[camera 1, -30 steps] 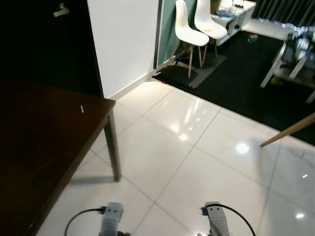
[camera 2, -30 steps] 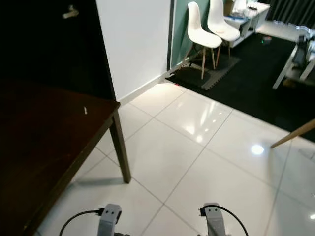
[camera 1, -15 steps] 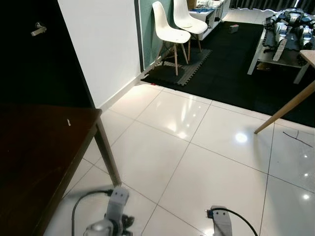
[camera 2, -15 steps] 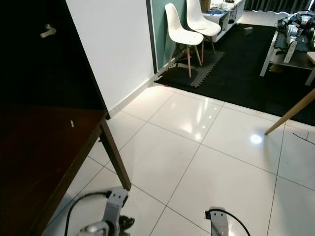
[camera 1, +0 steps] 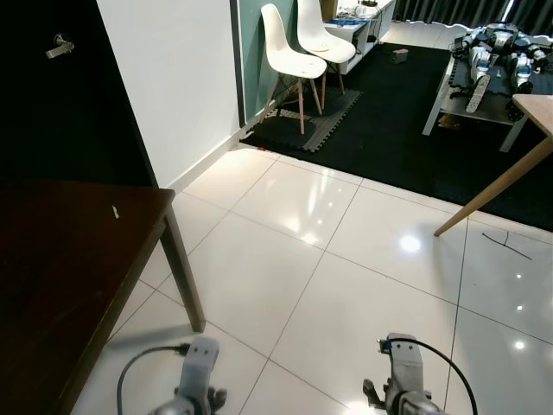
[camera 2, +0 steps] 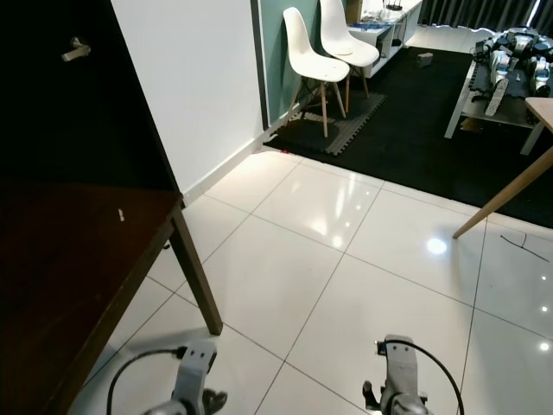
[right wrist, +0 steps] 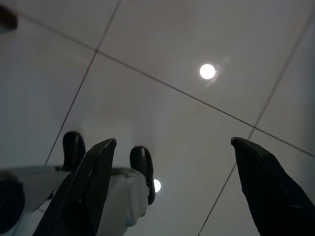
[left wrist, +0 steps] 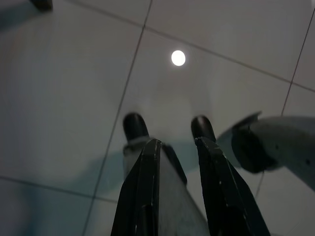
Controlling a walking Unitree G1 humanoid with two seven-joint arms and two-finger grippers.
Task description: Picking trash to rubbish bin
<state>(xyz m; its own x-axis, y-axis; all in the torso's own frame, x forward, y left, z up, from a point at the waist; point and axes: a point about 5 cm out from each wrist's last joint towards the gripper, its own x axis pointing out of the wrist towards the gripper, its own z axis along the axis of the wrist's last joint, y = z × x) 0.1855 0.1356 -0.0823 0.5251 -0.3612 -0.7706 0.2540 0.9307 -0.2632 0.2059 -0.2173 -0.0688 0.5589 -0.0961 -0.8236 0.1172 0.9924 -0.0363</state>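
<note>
No rubbish bin is in sight. A tiny white scrap (camera 1: 114, 212) lies on the dark wooden table (camera 1: 60, 285) at my left. Both arms hang low in front of me, the left arm (camera 1: 197, 373) and the right arm (camera 1: 403, 373) at the bottom edge of the eye views. In the left wrist view my left gripper (left wrist: 178, 141) points down at the white tiles, its fingers close together with nothing between them. My right gripper (right wrist: 173, 141) also points at the floor, fingers spread wide and holding nothing.
Glossy white floor tiles (camera 1: 346, 259) stretch ahead. A white wall corner (camera 1: 173, 78) stands at the left, with two white chairs (camera 1: 294, 52) on a black mat (camera 1: 389, 130) beyond. A slanted wooden table leg (camera 1: 492, 194) is at the right, and a low bench with clutter (camera 1: 484, 60) at the far right.
The whole view has shifted as I walk and turn: the chairs and wall corner slid left and the table sits lower left. Both arms still hang down.
</note>
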